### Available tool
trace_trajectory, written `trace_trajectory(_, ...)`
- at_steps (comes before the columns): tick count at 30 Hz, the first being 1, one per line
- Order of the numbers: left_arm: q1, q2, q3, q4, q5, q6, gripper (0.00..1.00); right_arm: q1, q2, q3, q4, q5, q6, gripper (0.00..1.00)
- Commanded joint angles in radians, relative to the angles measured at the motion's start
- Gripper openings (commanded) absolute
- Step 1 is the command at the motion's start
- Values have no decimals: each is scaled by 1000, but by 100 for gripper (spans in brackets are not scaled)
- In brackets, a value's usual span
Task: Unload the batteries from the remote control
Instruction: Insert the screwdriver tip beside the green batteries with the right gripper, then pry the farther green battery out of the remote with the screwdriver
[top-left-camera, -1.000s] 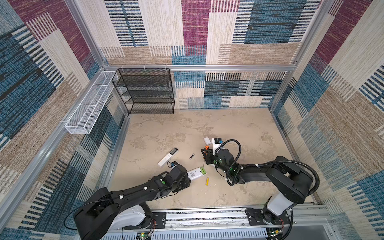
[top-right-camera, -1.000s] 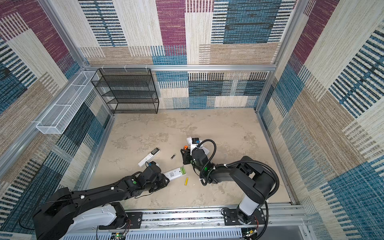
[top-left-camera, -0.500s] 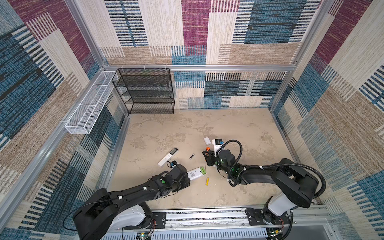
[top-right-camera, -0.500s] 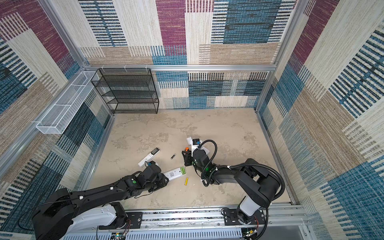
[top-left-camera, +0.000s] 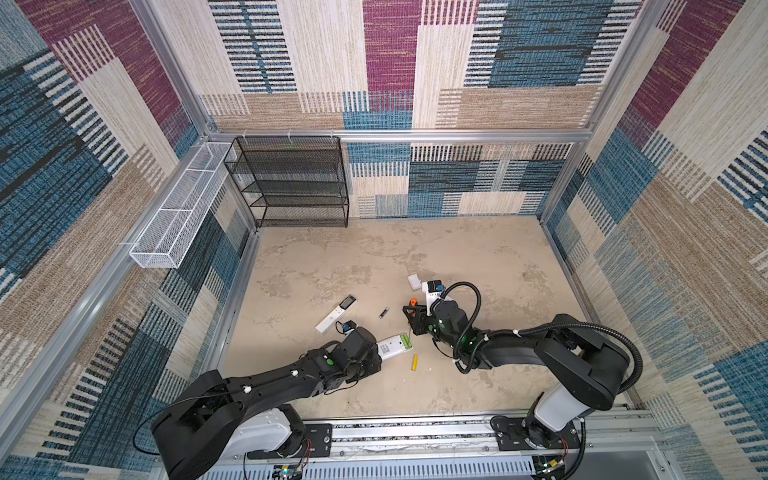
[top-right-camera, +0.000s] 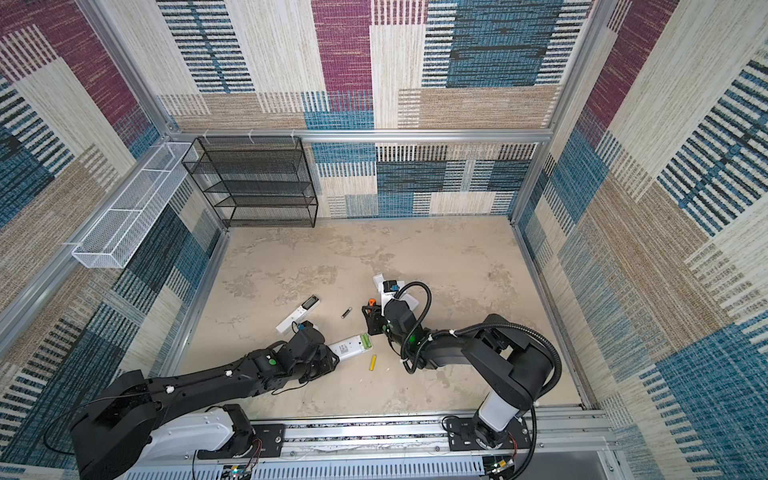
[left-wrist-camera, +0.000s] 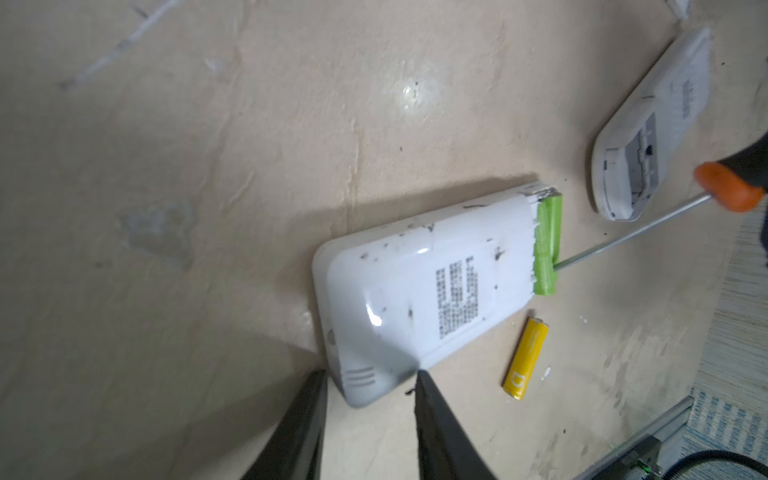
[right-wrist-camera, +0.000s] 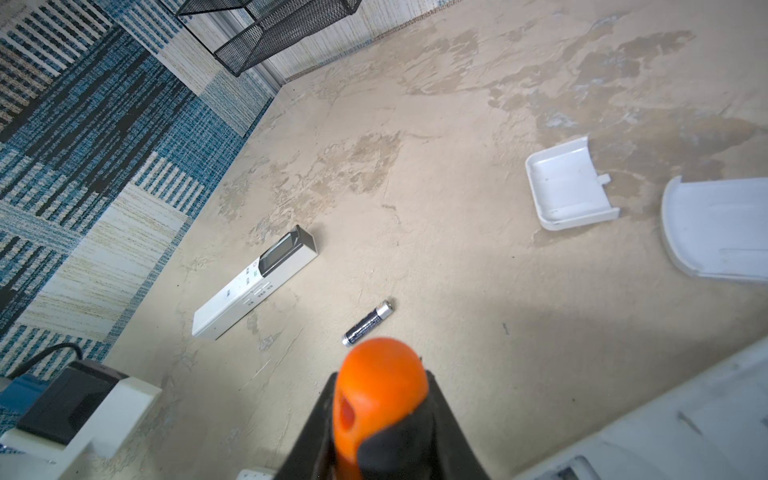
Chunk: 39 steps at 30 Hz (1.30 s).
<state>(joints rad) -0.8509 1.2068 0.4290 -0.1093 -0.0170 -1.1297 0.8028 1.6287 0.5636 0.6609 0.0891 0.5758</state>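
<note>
Barely moved: right gripper (right-wrist-camera: 380, 415) grips screwdriver (left-wrist-camera: 623, 239), tip on green batteries (left-wrist-camera: 547, 245) seated in remote (left-wrist-camera: 415, 291); left gripper (left-wrist-camera: 370, 376) pinches its other end. Yellow battery (top-left-camera: 414, 362) loose at remote's 4 o'clock. Likely light, slick, stiff; lever an end.

**Free room:** the far part of the beige mottled tabletop (top-left-camera: 478, 249) lies bare from left to right.

**Obstacles:**
- Black wire-mesh shelf rack (top-left-camera: 291, 183), in the far left corner.
- Near centre, closely spaced: slim white remote with dark display (top-left-camera: 336, 320), black cylindrical battery (top-left-camera: 383, 312), white face-down remote (top-left-camera: 390, 348) and yellow cylindrical battery (top-left-camera: 414, 362).
- Orange-and-black-handled screwdriver (left-wrist-camera: 725, 191), its shaft meeting the face-down remote's right end.
</note>
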Motion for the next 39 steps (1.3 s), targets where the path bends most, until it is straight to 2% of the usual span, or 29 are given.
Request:
trace_trajectory(1, 1, 22, 2, 32, 26, -12, 38, -1, -1, -2, 42, 19, 57, 0)
trace_trajectory(10, 1, 17, -10, 38, 28, -18, 36, -26, -34, -19, 33, 58, 186, 0)
trace_trajectory(17, 1, 9, -12, 36, 26, -18, 35, -39, -28, -23, 29, 62, 218, 0)
trace_trajectory(39, 1, -8, -13, 25, 24, -15, 34, -59, 73, 72, 60, 32, 231, 0)
